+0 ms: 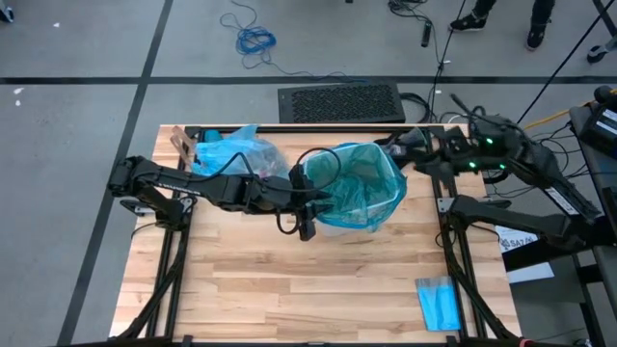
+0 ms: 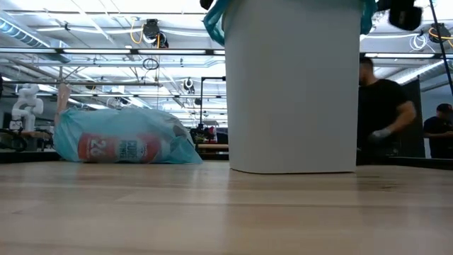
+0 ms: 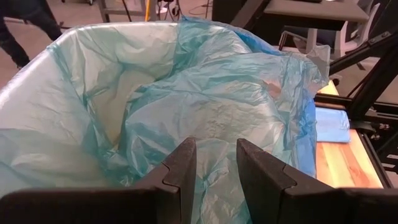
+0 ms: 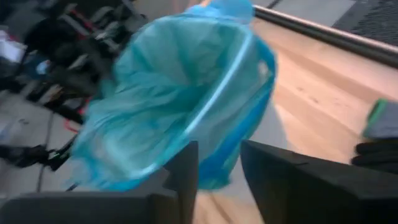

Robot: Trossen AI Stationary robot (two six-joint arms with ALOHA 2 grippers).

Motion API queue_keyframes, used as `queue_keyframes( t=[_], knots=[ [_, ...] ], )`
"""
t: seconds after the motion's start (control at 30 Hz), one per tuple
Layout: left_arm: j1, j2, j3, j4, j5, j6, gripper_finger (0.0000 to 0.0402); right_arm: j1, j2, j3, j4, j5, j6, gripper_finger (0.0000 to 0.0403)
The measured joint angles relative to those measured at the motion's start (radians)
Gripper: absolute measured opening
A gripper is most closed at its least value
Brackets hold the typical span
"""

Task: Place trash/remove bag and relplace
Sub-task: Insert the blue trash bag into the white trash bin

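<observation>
Here, your left pincer (image 1: 307, 204) is part open at the bag (image 1: 362, 183) lining the white bin (image 2: 291, 85) mid-counter (image 1: 289, 280); your right pincer (image 1: 400, 146), jaws slightly spread, sits at the bin's far-right rim.

red-and-white label (image 2: 122, 149): it shows through the tied plastic bag (image 2: 85, 131) lying on the worktop (image 2: 226, 212) in the low view; the large white digits "26" can be read at its left end, and the smaller white print beside them is too blurred to make out.
white tag (image 1: 522, 241): it sits on the frame by the right arm's base in the high view; the dark print on it is too small to read.
</observation>
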Motion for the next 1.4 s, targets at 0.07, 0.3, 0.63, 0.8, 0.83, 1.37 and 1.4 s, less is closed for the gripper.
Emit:
queue_keyframes(
  t=[0.07,0.3,0.63,0.8,0.83,1.37,1.4],
  knots=[
    [0.003,0.000,0.000,0.000,0.000,0.000,0.0113,0.031,-0.032,0.000,-0.011,0.000,0.016,0.0085],
    [0.015,0.000,0.000,0.002,0.001,-0.005,0.0113,0.093,-0.037,0.000,0.011,0.040,0.025,0.0009],
    [0.017,0.000,0.000,0.003,0.002,-0.008,0.0113,0.245,0.043,0.000,-0.035,0.019,-0.017,0.0001],
    [0.017,0.000,0.000,0.003,0.002,-0.007,0.0113,0.353,0.082,-0.001,-0.017,0.086,-0.018,0.0000],
    [0.017,0.000,0.000,0.003,0.002,-0.008,0.0113,0.372,0.090,-0.001,0.003,0.100,-0.015,0.0000],
    [0.019,0.000,0.000,0.003,0.003,-0.007,0.0113,0.637,0.209,-0.001,0.009,0.280,0.027,0.0000],
    [0.019,0.000,0.000,0.003,0.003,-0.007,0.0113,0.651,0.218,-0.001,0.000,0.296,0.028,0.0000]
  ],
)
